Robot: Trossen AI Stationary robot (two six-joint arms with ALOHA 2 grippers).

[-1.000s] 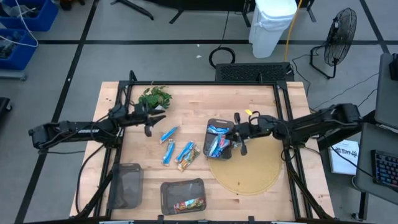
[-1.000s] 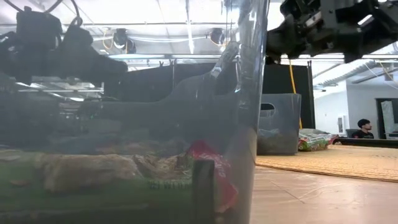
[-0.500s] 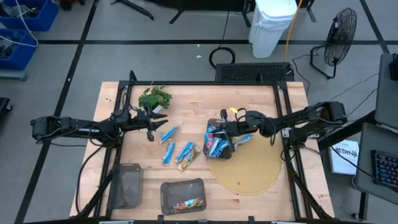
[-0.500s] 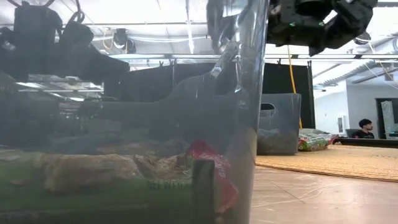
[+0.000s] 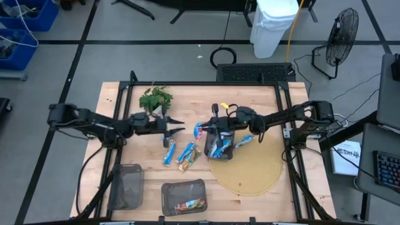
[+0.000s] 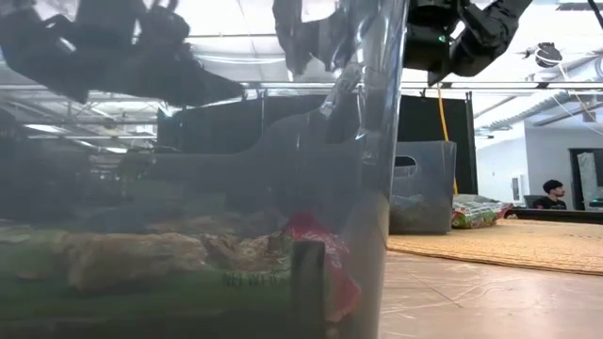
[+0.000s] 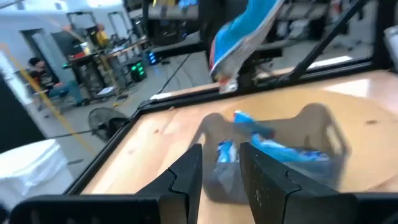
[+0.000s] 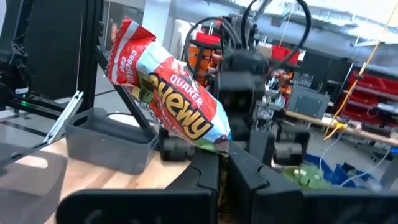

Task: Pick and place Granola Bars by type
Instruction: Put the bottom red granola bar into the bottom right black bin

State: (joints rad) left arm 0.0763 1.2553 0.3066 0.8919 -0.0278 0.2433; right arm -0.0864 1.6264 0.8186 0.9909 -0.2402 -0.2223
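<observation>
Worktop: the wooden worktop (image 5: 262,100) is carrying the trays and bars.
Tray: a dark tray (image 7: 317,124) in the middle is holding blue bars.
Left tool: the left tool (image 5: 177,125) is reaching in from the left, open and holding nothing.
Right tool: the right tool (image 8: 222,163) is pinching one bar in the air, at the tray's left edge.
Held bar (image 8: 171,106): shiny, "Chewy" printed on it, tilting upward.
Where it lies: just right of the left tool, between both tools.
Loose bars (image 5: 170,152): lying left of the tray, nearer the left arm.
</observation>
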